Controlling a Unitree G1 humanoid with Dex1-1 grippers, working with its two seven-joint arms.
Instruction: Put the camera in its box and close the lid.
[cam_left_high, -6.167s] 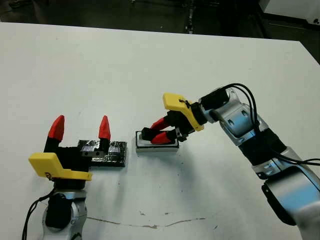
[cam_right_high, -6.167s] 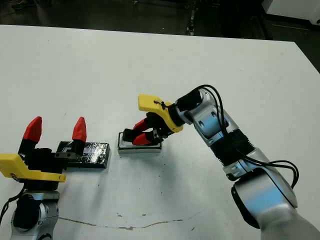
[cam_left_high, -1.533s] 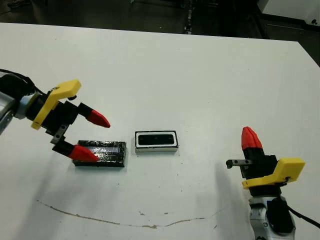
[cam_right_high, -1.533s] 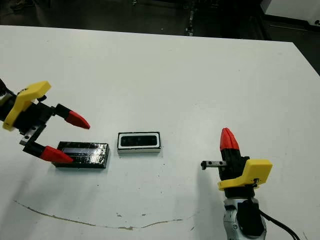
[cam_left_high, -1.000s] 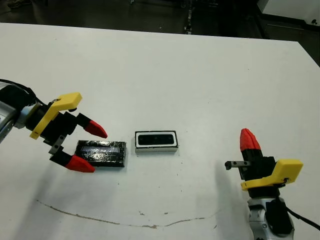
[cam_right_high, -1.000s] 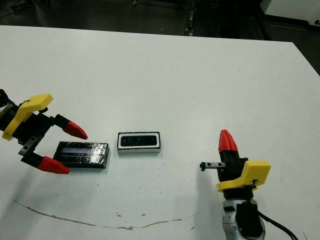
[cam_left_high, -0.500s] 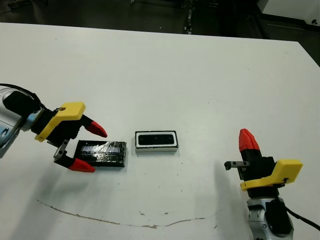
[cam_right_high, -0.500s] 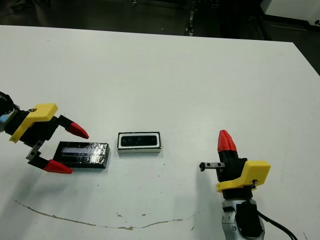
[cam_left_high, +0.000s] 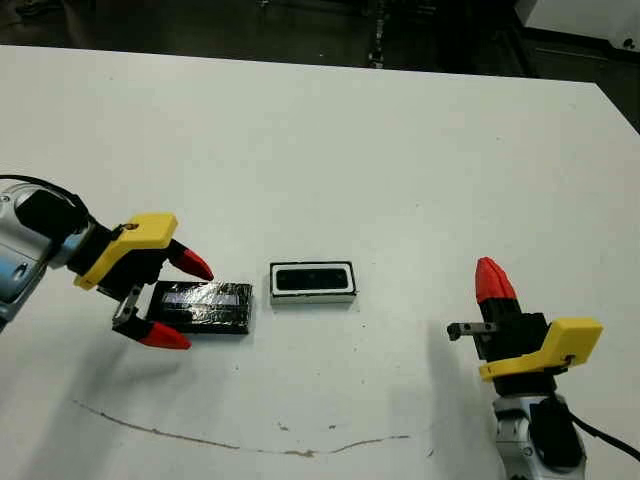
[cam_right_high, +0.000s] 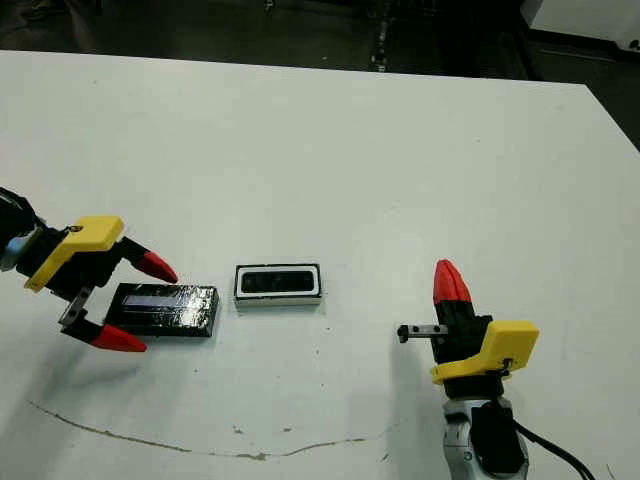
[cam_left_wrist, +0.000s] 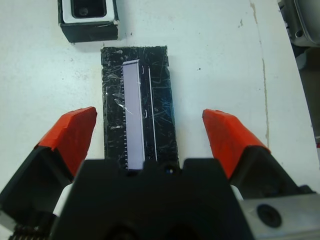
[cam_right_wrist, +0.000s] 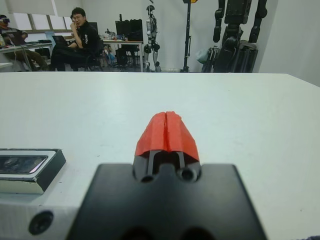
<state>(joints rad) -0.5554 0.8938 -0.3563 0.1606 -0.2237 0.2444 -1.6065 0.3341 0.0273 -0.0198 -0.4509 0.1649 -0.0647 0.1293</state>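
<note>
The camera (cam_left_high: 312, 279) sits inside the box (cam_left_high: 313, 297), dark against the white rim, so what remains is the lid (cam_left_high: 201, 306), lying flat on the table (cam_left_high: 330, 150) just beside the box on its left, with a thin gap between them.

The left gripper (cam_left_high: 177, 302) is spread wide, one red finger on each long side of the lid, neither one touching it in the wrist view. To my eye the best move is to come lower and squarely, so the fingers (cam_left_wrist: 73, 137) bite the lid's long edges near the middle, not on the crinkled top, then lift level and carry it the short way across to the box.

The right gripper (cam_left_high: 487, 284) waits near the front edge of the table towards the right corner, fingers pressed together, well apart from the box.

Both box and lid lie well in from every table edge, with open surface all round.
</note>
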